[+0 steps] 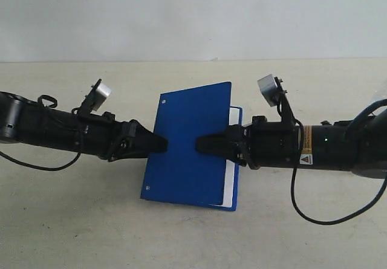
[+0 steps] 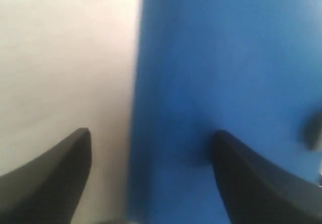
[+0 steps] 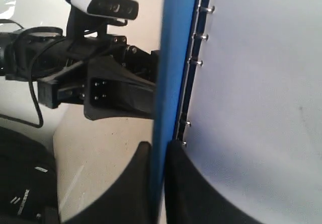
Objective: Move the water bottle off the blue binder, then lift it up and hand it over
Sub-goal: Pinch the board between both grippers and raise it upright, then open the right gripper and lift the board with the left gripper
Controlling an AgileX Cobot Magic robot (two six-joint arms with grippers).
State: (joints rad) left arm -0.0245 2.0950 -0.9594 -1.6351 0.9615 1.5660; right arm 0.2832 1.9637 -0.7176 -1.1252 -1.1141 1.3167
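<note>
The blue binder (image 1: 190, 145) is in the middle of the table between both arms, with white pages (image 1: 230, 184) showing along its right edge. My right gripper (image 1: 202, 143) is shut on the binder's blue cover (image 3: 171, 58), which runs edge-on between its fingertips (image 3: 158, 146), with the pages (image 3: 251, 108) beside it. My left gripper (image 1: 158, 143) is open at the binder's left edge. One of its fingers (image 2: 229, 153) is over the blue cover (image 2: 226, 58), the other over the table. The water bottle is out of view.
The pale table (image 1: 72, 220) spreads around the binder, with a plain wall (image 1: 193, 15) behind it. The left arm and its camera (image 3: 100, 2) face the right wrist view from just beyond the binder. Cables hang from both arms.
</note>
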